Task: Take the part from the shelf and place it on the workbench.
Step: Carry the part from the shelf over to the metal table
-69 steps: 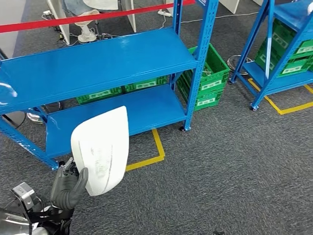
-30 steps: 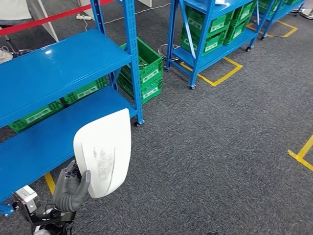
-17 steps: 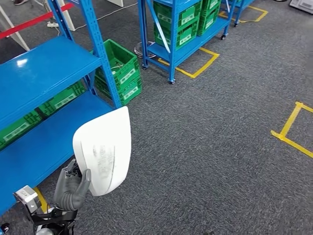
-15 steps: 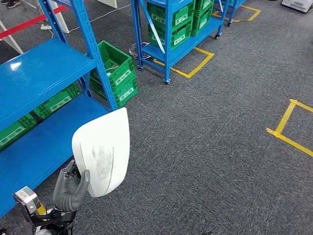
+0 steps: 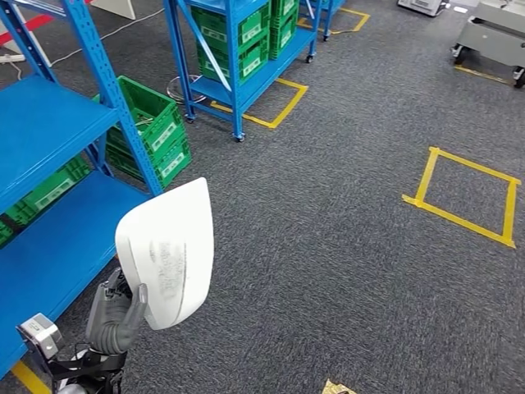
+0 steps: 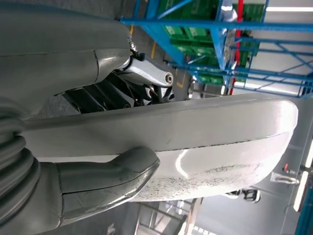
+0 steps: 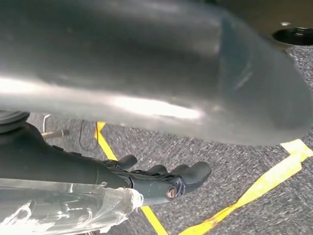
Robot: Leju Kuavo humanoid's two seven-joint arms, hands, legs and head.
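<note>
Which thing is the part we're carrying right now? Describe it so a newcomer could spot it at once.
Start at the big blue shelf on the left of the head view. In front of its lower level, the left hand holds up the part. It is a smooth white curved shell with grey scuffing, unlike the green crates nearby.

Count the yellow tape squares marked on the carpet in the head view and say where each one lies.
2. One tape square lies on open carpet at the right; another tape square sits partly under the far blue shelf unit. Tape at the far top and bottom-left corner may belong to more.
</note>
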